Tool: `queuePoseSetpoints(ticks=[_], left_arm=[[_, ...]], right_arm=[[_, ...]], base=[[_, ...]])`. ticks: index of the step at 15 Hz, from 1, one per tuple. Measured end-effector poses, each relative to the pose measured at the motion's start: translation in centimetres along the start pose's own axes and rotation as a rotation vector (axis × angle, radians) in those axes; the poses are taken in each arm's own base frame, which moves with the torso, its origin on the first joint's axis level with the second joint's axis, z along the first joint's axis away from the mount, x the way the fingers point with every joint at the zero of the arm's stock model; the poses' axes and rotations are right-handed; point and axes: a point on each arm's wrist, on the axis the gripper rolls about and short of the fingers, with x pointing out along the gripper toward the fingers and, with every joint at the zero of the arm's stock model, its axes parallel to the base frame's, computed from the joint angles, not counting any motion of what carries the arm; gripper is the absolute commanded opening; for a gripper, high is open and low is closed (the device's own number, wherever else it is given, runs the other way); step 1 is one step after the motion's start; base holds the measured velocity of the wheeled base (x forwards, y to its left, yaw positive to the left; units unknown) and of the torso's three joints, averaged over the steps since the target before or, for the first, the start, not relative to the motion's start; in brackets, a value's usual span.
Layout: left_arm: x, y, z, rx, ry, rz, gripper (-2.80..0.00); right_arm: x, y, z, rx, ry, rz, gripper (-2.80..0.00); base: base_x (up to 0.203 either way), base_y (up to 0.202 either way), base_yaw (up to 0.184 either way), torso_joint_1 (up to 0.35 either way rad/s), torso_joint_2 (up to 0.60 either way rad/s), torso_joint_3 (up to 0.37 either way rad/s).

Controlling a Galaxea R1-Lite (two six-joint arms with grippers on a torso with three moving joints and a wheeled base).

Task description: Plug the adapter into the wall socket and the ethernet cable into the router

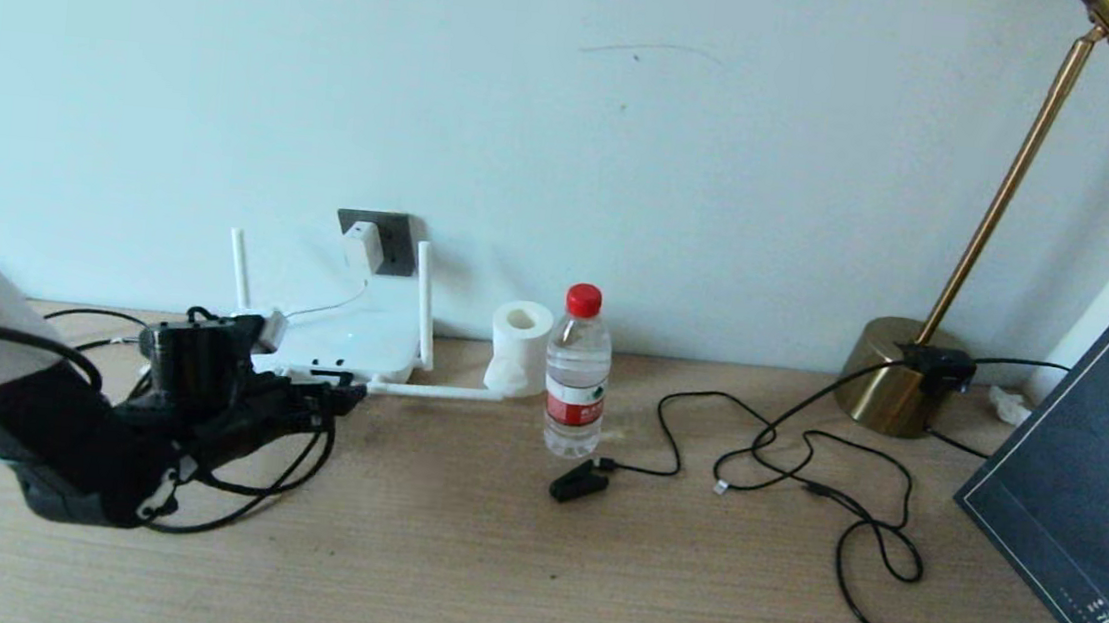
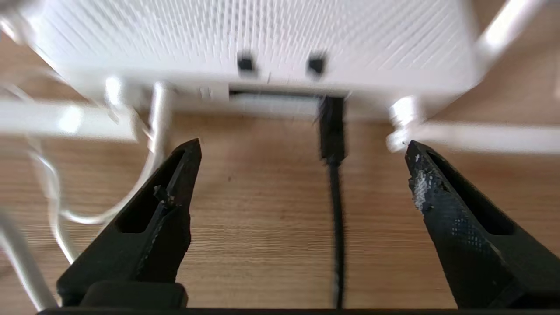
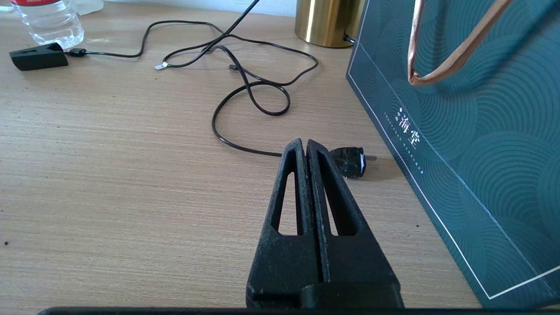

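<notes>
1. Nearest the head camera, the left arm reaches low over the wooden table (image 1: 512, 569), ending just in front of the router (image 1: 351, 339).
2. Its left gripper (image 2: 302, 146) has its jaws spread wide apart and holds nothing; both black fingers (image 2: 175, 183) slant down and forward toward the router's front edge, one on each side of the ethernet cable (image 2: 336, 205), touching neither it nor the router.
3. That cable's black boot sits in a dark port on the router's front edge, and the cable runs back from there between the fingers.
4. Behind the router, the adapter (image 1: 364, 245) sits in the wall socket (image 1: 398, 238), with its thin white cord (image 1: 329, 307) trailing down to the router.
5. Two router antennas stand upright and one lies flat toward a paper roll (image 1: 519, 349), which stands beside a water bottle (image 1: 577, 374) to the router's right.
6. Far to the router's right, the right gripper (image 3: 305, 144) rests low over the table with jaws pressed together on nothing, beside a black plug (image 3: 350, 161) and a dark green bag (image 3: 472, 144).
</notes>
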Motion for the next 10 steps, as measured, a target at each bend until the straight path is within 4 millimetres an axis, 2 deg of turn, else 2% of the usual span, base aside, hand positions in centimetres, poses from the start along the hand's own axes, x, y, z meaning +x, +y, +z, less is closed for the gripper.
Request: queuePoseSetpoints(ticks=[5,10], left_arm=[[-3.3,-0.4,2.0,0.004,-0.060,-0.042,0.00],[-7.5,-0.8,4.0,0.011,-0.135,-0.076,0.00]], right_arm=[[0.0,0.0,0.0,0.000,0.000,0.000,-2.80],[0.0,0.0,0.0,0.000,0.000,0.000,-2.80]], base=[[0.000,0.000,0.000,0.000,0.00,0.000],[0.000,0.000,0.000,0.000,0.00,0.000]])
